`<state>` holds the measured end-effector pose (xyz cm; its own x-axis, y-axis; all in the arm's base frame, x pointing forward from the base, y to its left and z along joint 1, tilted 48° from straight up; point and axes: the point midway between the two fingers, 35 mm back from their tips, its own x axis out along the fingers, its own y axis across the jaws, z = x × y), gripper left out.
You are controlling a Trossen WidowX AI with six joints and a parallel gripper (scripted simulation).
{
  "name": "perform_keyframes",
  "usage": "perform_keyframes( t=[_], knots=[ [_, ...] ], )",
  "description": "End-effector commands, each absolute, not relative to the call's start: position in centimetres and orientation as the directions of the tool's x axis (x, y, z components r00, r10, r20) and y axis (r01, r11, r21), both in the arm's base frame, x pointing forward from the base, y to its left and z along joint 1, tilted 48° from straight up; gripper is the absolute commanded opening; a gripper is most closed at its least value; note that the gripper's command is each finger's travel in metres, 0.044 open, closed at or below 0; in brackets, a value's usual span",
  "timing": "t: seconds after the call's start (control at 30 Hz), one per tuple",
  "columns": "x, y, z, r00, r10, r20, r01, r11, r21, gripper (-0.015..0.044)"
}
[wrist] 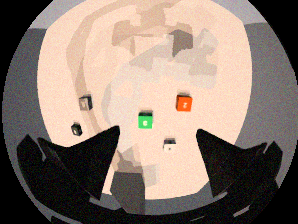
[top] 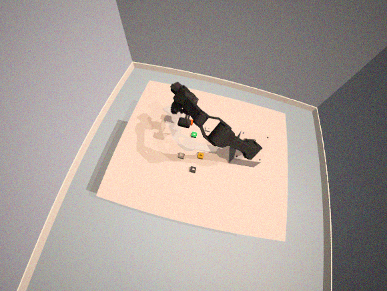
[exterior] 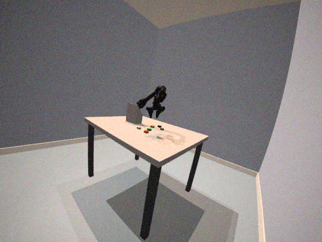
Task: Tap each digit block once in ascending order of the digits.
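Spanning the pale surface (top: 233, 200) (exterior: 125, 130) (wrist: 230, 85), the black arm (top: 221, 133) (exterior: 151, 96) raises its claw (exterior: 154, 117) (wrist: 160, 132), released and empty, above the blocks. Orange (top: 191, 122) (exterior: 146, 131) (wrist: 184, 103) sits beside green (top: 193, 135) (exterior: 149, 129) (wrist: 145, 121); yellow (top: 200, 155) (exterior: 152, 126) lies near gray (top: 181, 155) (exterior: 161, 129) (wrist: 86, 103).

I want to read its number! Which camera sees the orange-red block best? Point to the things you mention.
The wrist view: the orange-red block (top: 191, 122) (exterior: 146, 131) (wrist: 184, 104) looks biggest there, its 2 showing. The top view shows a sliver beside the arm; the exterior view, a tiny block without a readable number.

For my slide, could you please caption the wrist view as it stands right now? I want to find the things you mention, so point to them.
Open gripper (wrist: 160, 132) (exterior: 154, 117) above the table, green block (wrist: 145, 121) (top: 193, 135) (exterior: 149, 129) between its fingertips and the orange block (wrist: 184, 104) (exterior: 146, 131) (top: 191, 122).
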<state>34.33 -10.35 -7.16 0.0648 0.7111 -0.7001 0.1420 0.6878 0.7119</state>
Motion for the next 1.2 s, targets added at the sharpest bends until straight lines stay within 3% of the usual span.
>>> perform_keyframes(
  t=[0.0,0.43,0.63,0.87,1.1,1.17],
  knots=[
    [34.9,-6.3,-2.2,0.073,0.705,-0.705,0.131,0.694,0.708,0.0400],
    [28.1,6.9,9.3,0.068,0.733,-0.677,0.125,0.667,0.734,0.0400],
    [27.5,7.4,9.7,0.067,0.736,-0.674,0.124,0.664,0.737,0.0400],
    [28.1,13.2,4.5,0.067,0.737,-0.672,0.124,0.662,0.739,0.0216],
    [28.0,13.4,4.3,0.067,0.738,-0.671,0.124,0.662,0.740,0.0032],
    [28.0,13.4,4.3,0.067,0.738,-0.671,0.124,0.662,0.740,0.0020]
  ],
)
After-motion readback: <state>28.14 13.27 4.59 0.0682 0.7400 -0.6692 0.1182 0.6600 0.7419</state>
